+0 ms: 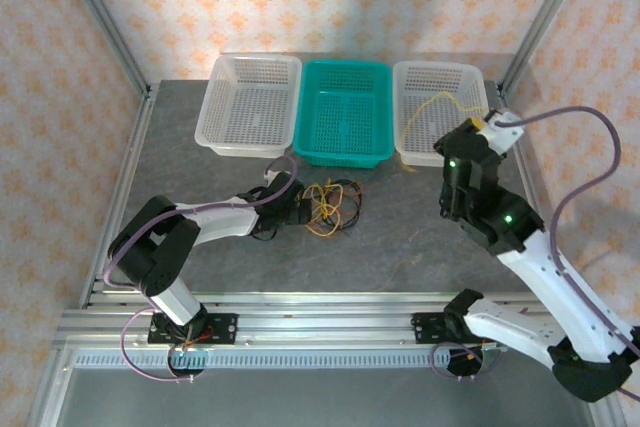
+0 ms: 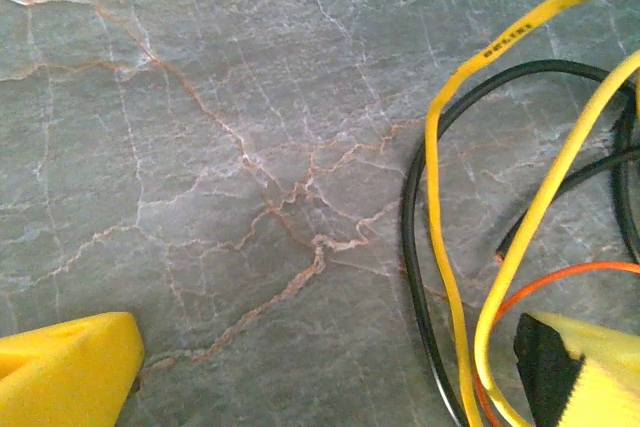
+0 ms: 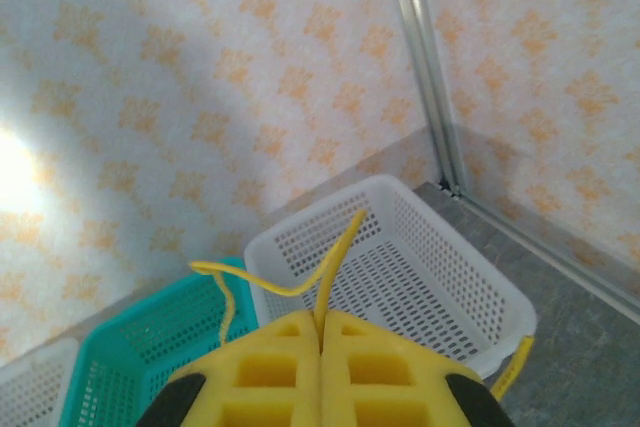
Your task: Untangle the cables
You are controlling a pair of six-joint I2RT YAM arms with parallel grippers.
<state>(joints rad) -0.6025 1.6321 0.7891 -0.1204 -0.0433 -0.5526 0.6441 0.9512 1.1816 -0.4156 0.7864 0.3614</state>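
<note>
The right gripper [image 3: 320,325] has its two yellow plastic fingers pressed flat together, pinching a thin yellow cable [image 3: 340,247] that rises from the seam between them and bends off to the left. This gripper is held in the air above the near edge of a white perforated plastic basket [image 3: 470,277], the rightmost of three at the back of the table, and in the top view the yellow cable curves down across that basket's floor. Beside it, in the middle, sits a teal perforated plastic basket [image 3: 130,347], and beyond that a second white basket [image 1: 252,107]. The left gripper [image 2: 330,377] is low over the grey marbled table [image 2: 200,147], its yellow fingers spread wide apart and gripping nothing. A tangle of thin yellow, black and orange cables [image 1: 333,205] lies on the table in front of the teal basket, just beside this gripper. In the left wrist view its loops lie close against the inner side of the right-hand finger, and bare table lies between the two fingers.
</note>
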